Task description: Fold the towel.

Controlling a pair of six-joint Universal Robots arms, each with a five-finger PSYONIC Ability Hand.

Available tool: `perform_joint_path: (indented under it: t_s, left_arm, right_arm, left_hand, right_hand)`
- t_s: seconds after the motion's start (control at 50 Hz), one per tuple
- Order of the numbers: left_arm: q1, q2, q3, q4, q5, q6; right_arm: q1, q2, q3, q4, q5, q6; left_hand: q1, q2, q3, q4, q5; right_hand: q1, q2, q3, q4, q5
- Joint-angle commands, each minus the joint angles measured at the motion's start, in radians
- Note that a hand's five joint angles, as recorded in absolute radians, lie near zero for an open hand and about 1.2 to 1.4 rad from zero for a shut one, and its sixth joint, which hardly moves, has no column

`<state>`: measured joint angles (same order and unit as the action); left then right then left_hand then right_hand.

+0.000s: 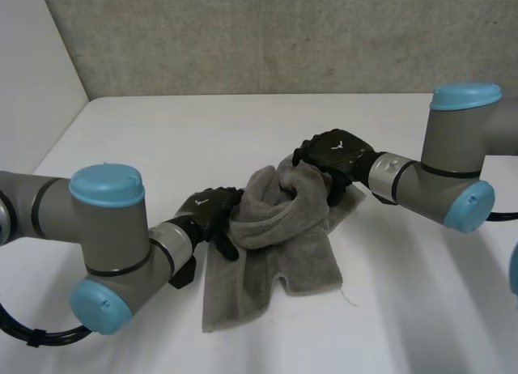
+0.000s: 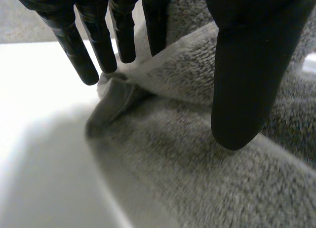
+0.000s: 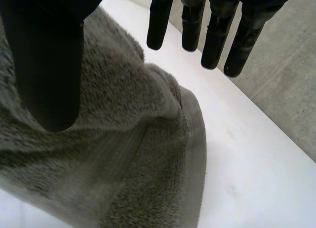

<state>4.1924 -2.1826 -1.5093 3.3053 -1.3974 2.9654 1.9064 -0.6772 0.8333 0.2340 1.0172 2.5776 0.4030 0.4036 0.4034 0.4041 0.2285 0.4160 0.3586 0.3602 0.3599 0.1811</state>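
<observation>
A grey towel [image 1: 275,244] lies crumpled in the middle of the white table [image 1: 162,131], bunched high at its far end with a flat part trailing toward the front. My left hand [image 1: 209,210] is at the bunch's left edge. In the left wrist view its straight fingers [image 2: 79,50] sit behind a raised towel [image 2: 197,178] fold and the thumb [image 2: 247,65] in front, with a gap between. My right hand [image 1: 336,154] rests at the bunch's far right. Its fingers [image 3: 215,40] hang straight beyond the towel [image 3: 123,154] edge, and the thumb [image 3: 49,55] is over the cloth.
A grey concrete wall [image 1: 267,34] runs behind the table's far edge, and a pale wall [image 1: 32,74] stands at the left. Bare white tabletop surrounds the towel on all sides. Both forearms reach in low over the table.
</observation>
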Motion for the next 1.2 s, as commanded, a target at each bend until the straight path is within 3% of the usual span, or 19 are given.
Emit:
perform_joint_path:
  t_s: [0.02, 0.12, 0.22, 0.26, 0.28, 0.3, 0.32, 0.46, 0.5, 0.52, 0.56, 0.58, 0.6, 0.66, 0.74, 0.84, 1.0, 1.04, 1.2]
  left_arm:
    - [-0.037, -0.011, -0.003, 0.083, -0.002, -0.031]
    - [-0.055, -0.029, 0.004, 0.099, -0.003, -0.028]
    - [-0.057, -0.051, 0.015, 0.1, -0.028, -0.028]
    - [-0.057, -0.063, 0.036, 0.102, -0.072, -0.025]
    - [-0.057, -0.063, 0.037, 0.102, -0.072, -0.025]
    - [-0.055, -0.068, 0.056, 0.102, -0.098, -0.023]
    - [-0.054, -0.071, 0.082, 0.102, -0.119, -0.019]
    - [-0.014, -0.046, 0.293, 0.103, -0.16, 0.112]
    - [0.037, 0.003, 0.424, 0.121, -0.163, 0.2]
    - [0.037, 0.003, 0.425, 0.122, -0.163, 0.201]
    - [0.063, 0.042, 0.522, 0.173, -0.161, 0.245]
    - [0.063, 0.043, 0.523, 0.174, -0.161, 0.245]
    - [0.067, 0.062, 0.55, 0.197, -0.161, 0.245]
    - [0.069, 0.093, 0.551, 0.22, -0.161, 0.247]
    - [0.066, 0.106, 0.459, 0.214, -0.157, 0.253]
    - [0.067, 0.096, 0.299, 0.214, -0.152, 0.262]
    - [0.069, 0.046, 0.064, 0.197, -0.152, 0.296]
    - [0.067, 0.024, 0.0, 0.177, -0.152, 0.355]
    - [0.017, 0.058, -0.118, 0.152, -0.15, 0.42]
  right_arm:
    - [0.01, 0.077, -0.068, 0.016, -0.04, -0.07]
    - [0.013, 0.102, -0.074, 0.019, -0.071, -0.126]
    - [0.017, 0.117, -0.111, 0.021, -0.061, -0.166]
    - [0.022, 0.131, -0.14, 0.021, -0.068, -0.166]
    - [0.022, 0.131, -0.14, 0.021, -0.068, -0.166]
    - [0.025, 0.137, -0.157, 0.021, -0.06, -0.166]
    - [0.028, 0.142, -0.178, 0.013, -0.06, -0.163]
    - [0.033, 0.146, -0.404, -0.064, -0.031, -0.119]
    - [0.033, 0.133, -0.558, -0.175, 0.077, 0.025]
    - [0.033, 0.133, -0.559, -0.176, 0.078, 0.026]
    - [0.031, 0.087, -0.635, -0.286, 0.267, 0.238]
    - [0.031, 0.087, -0.635, -0.286, 0.268, 0.239]
    - [0.03, 0.053, -0.631, -0.327, 0.338, 0.325]
    - [0.03, -0.005, -0.574, -0.331, 0.371, 0.429]
    - [0.033, -0.097, -0.368, -0.309, 0.249, 0.386]
    - [0.033, -0.156, -0.124, -0.309, 0.164, 0.279]
    - [0.033, -0.127, 0.15, -0.2, 0.162, 0.102]
    - [0.03, -0.072, 0.219, -0.144, 0.164, 0.049]
    - [0.016, -0.087, 0.346, -0.107, 0.179, 0.007]
  left_hand:
    - [0.101, 0.101, 0.101, 0.1, 0.101]
    - [0.227, 0.227, 0.227, 0.226, 0.227]
    - [0.591, 0.591, 0.591, 0.59, 0.591]
    - [0.854, 0.854, 0.854, 0.853, 0.854]
    - [0.856, 0.855, 0.855, 0.855, 0.856]
    - [0.992, 0.991, 0.991, 0.991, 0.992]
    - [0.993, 0.993, 0.993, 0.992, 0.993]
    - [0.993, 0.993, 0.993, 0.992, 0.993]
    - [0.993, 0.993, 0.993, 0.992, 0.993]
    - [0.993, 0.993, 0.993, 0.992, 0.993]
    - [0.993, 0.993, 0.993, 0.992, 0.993]
    - [0.993, 0.993, 0.993, 0.992, 0.993]
    - [0.993, 0.993, 0.993, 0.992, 0.993]
    - [0.993, 0.993, 0.993, 0.992, 0.993]
    - [0.993, 0.993, 0.993, 0.992, 0.993]
    - [0.993, 0.993, 0.993, 0.992, 0.993]
    - [0.993, 0.993, 0.993, 0.992, 0.993]
    - [0.993, 0.993, 0.993, 0.992, 0.993]
    - [0.993, 0.993, 0.993, 0.992, 0.993]
  right_hand:
    - [0.062, 0.12, 0.118, 0.118, 0.123]
    - [0.065, 0.123, 0.121, 0.121, 0.126]
    - [0.174, 0.231, 0.23, 0.23, 0.234]
    - [0.55, 0.608, 0.606, 0.606, 0.611]
    - [0.553, 0.61, 0.608, 0.609, 0.613]
    - [0.814, 0.872, 0.87, 0.87, 0.875]
    - [0.979, 1.036, 1.034, 1.035, 1.039]
    - [0.98, 1.038, 1.036, 1.036, 1.041]
    - [0.98, 1.038, 1.036, 1.036, 1.041]
    - [0.98, 1.038, 1.036, 1.036, 1.041]
    - [0.98, 1.038, 1.036, 1.036, 1.041]
    - [0.98, 1.038, 1.036, 1.036, 1.041]
    - [0.98, 1.038, 1.036, 1.036, 1.041]
    - [0.98, 1.038, 1.036, 1.036, 1.041]
    - [0.98, 1.038, 1.036, 1.036, 1.041]
    - [0.98, 1.038, 1.036, 1.036, 1.041]
    - [0.98, 1.038, 1.036, 1.036, 1.041]
    - [0.98, 1.038, 1.036, 1.036, 1.041]
    - [0.98, 1.038, 1.036, 1.036, 1.041]
